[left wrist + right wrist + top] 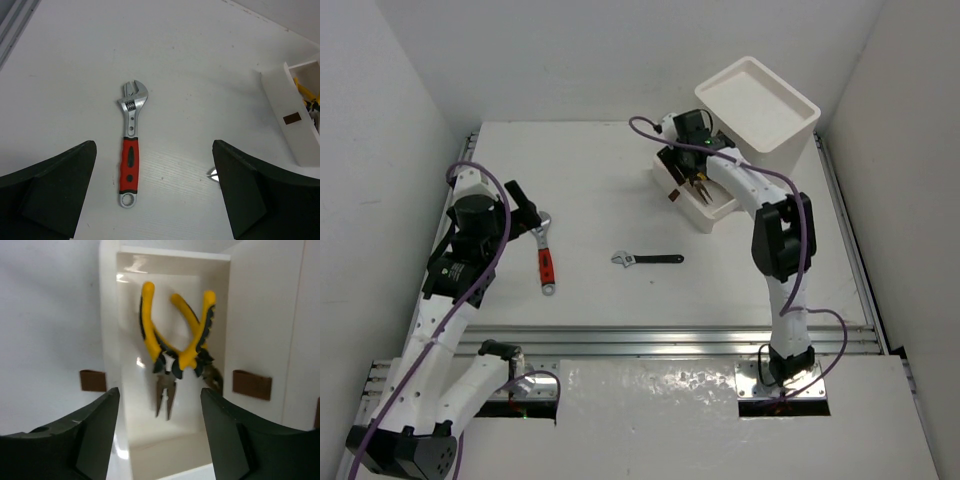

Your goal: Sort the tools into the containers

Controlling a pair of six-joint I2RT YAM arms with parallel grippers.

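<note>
Spreads black left gripper [154,150] wide above red-handled steel adjustable wrench [130,145] flat on white table [200,75], likely lining up a grasp. Holds right gripper [159,392] agape over yellow-handled pliers [175,355] inside pulled-out white plastic drawer [111,315].

Bright, even lighting; right wrist view soft-focused, with glare inside the drawer [170,390].

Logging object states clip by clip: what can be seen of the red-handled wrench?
The red-handled wrench lies flat on the white table, silvery metal head pointing away from the arm bases. Its jaws are slightly open, a knurled adjuster below them. The grip is red with black insets, ending in a metal ring. Nothing touches it; the open left claw hovers above.
</note>
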